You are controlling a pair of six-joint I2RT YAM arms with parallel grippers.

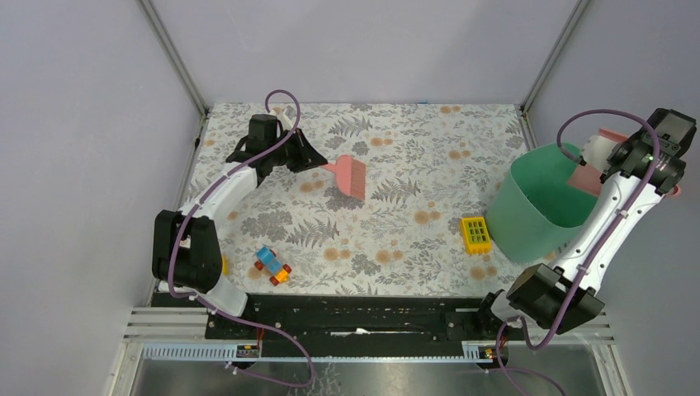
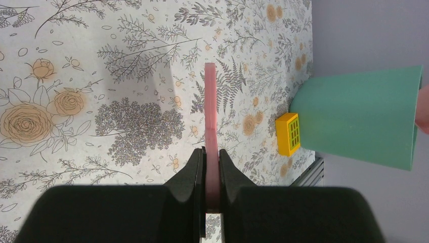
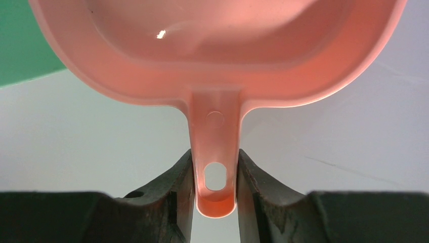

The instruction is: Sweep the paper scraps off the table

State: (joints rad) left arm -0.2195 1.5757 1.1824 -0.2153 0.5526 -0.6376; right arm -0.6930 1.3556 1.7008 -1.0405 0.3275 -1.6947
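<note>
No paper scraps show on the table (image 1: 413, 140) in any view. My left gripper (image 1: 309, 158) is shut on the handle of a pink brush (image 1: 351, 177) and holds it over the table's back left part. In the left wrist view the gripper (image 2: 211, 152) clamps the brush (image 2: 210, 111) edge-on. My right gripper (image 1: 607, 161) is shut on the handle of the pink dustpan (image 1: 588, 175), held tilted over the green bin (image 1: 532, 206). In the right wrist view the gripper (image 3: 215, 154) grips the dustpan (image 3: 217, 45), and the visible part of its pan holds no scraps.
The green bin stands at the table's right edge and also shows in the left wrist view (image 2: 364, 116). A yellow grid-topped block (image 1: 475, 234) lies against its left side. Colourful toy bricks (image 1: 272, 266) lie near the front left. Frame posts stand at the back corners.
</note>
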